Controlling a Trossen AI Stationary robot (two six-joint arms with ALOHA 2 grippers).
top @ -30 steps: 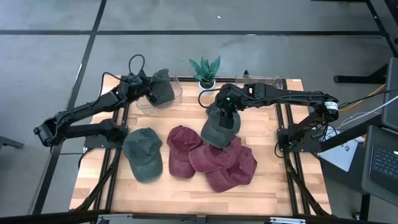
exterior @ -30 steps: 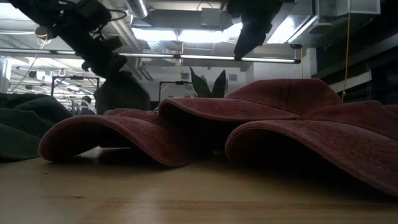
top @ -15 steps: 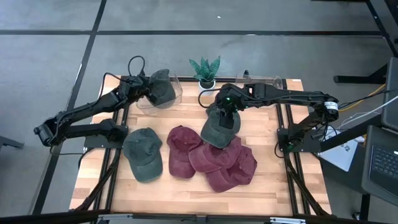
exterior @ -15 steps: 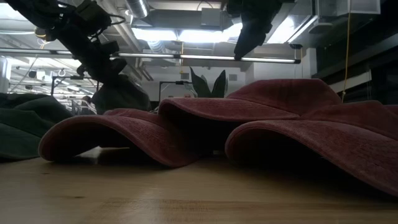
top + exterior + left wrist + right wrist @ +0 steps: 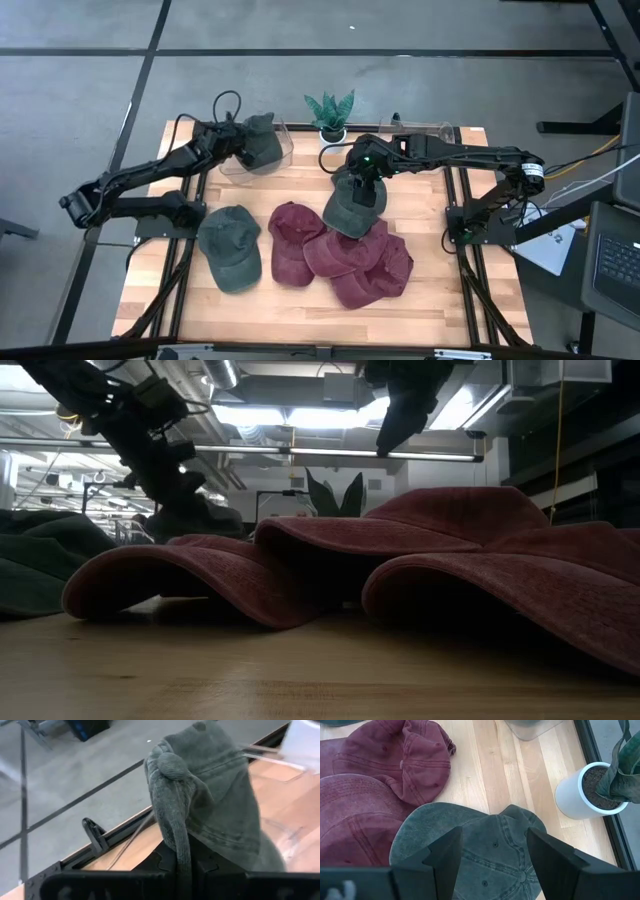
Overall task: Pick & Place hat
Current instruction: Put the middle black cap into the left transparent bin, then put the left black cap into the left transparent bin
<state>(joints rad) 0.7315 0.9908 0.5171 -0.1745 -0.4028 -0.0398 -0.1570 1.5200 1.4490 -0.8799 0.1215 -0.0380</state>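
My left gripper [image 5: 240, 143] is shut on a green hat [image 5: 263, 145] above a clear container [image 5: 232, 168] at the table's far left; whether the hat rests in the container is hidden. Another green hat [image 5: 348, 212] lies mid-table, its near part on a pile of red hats [image 5: 345, 258]. My right gripper [image 5: 365, 188] hangs open above that hat [image 5: 490, 862], one finger over each side of its crown, touching nothing. A third green hat [image 5: 230, 248] lies flat on the table's left. My left gripper pinches a folded ridge of the hat's cloth [image 5: 181, 847] between its two fingers [image 5: 210, 870]. The fingers slant down toward the table's far side. The rest of the hat stands out beyond the fingertips, its top button [image 5: 200, 726] farthest from them.
A potted plant [image 5: 330, 112] stands at the far edge in the middle, close to the right arm. A second clear container [image 5: 425, 130] sits at the far right. Bare wood shows along the near edge [image 5: 300, 310].
My left gripper has sunk a little toward the clear container and tipped further down, carrying the green hat lower with it.
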